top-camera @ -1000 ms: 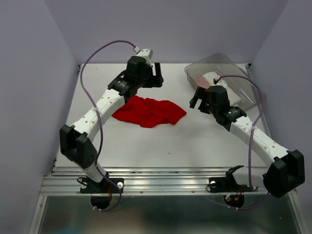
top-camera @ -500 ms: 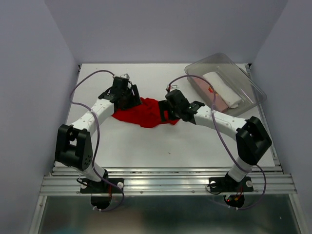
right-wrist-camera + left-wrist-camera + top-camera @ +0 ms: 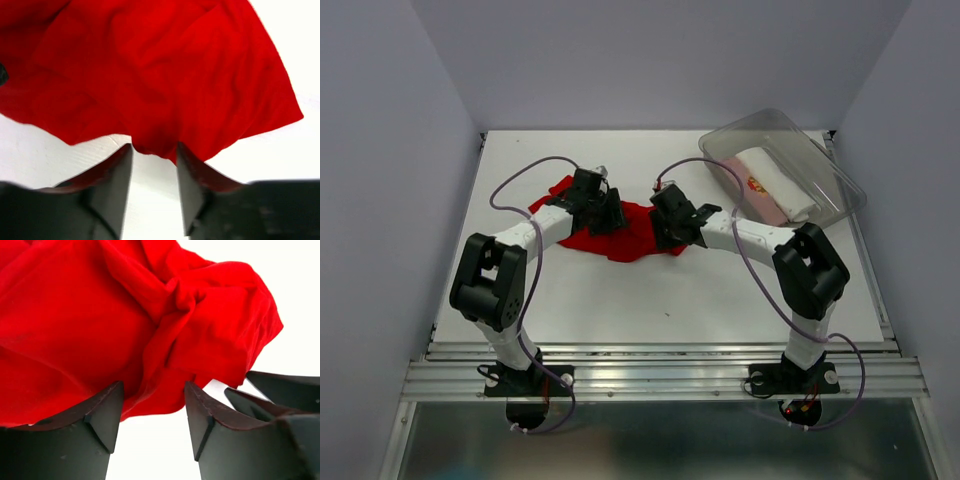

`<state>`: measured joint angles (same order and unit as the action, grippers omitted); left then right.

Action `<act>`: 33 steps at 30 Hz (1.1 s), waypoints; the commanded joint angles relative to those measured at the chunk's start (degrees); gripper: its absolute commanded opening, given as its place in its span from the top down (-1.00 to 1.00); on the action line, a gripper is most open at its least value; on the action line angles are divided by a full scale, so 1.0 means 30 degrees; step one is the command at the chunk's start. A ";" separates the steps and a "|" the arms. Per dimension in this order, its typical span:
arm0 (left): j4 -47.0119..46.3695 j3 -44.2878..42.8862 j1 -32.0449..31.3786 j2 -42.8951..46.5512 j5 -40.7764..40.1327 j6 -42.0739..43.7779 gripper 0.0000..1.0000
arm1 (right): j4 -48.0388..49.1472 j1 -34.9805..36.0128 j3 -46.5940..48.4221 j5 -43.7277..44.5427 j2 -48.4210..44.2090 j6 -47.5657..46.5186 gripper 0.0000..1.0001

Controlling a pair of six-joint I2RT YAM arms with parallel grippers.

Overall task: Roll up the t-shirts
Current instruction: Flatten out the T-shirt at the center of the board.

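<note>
Folds of soft crumpled red t-shirt (image 3: 632, 240) between both pairs of half-open jaws

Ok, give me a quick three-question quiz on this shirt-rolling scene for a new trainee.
1. True or false: the red t-shirt lies inside the clear bin.
2. How many rolled shirts are in the bin? A one, B two, C four.
3. Fill in: the left gripper and right gripper are both down at the ___ shirt.
Key: 1 false, it lies on the table. 2 B. 3 red.
</note>
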<state>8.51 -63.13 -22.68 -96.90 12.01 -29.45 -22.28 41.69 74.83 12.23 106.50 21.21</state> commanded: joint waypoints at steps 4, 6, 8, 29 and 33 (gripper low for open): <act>-0.1342 -0.0283 0.0000 -0.0510 0.0361 0.0325 0.12 | 0.0836 -0.0157 0.0985 0.0728 0.0418 0.0545 0.52; -0.1344 -0.0487 0.0000 -0.0862 0.0566 0.0384 0.37 | 0.0807 -0.0157 0.1014 0.0874 0.0448 0.0663 0.82; -0.1198 -0.0722 -0.0029 -0.1096 0.0713 0.0529 0.91 | 0.0807 -0.0157 0.1015 0.1167 0.0186 0.0868 0.98; 0.2281 -0.7192 0.8525 0.7777 0.2793 0.2109 1.00 | 0.2066 -0.2296 0.6813 0.1225 -0.4883 0.2948 0.99; 0.3518 -0.8748 0.8643 0.8715 0.2618 0.2756 1.00 | 0.2884 -0.2296 0.6174 0.2365 -0.6140 0.3358 0.99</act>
<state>14.24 -85.91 3.09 -73.41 17.82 -24.40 -17.72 34.59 93.34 15.77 92.27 29.47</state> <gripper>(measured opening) 0.037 0.014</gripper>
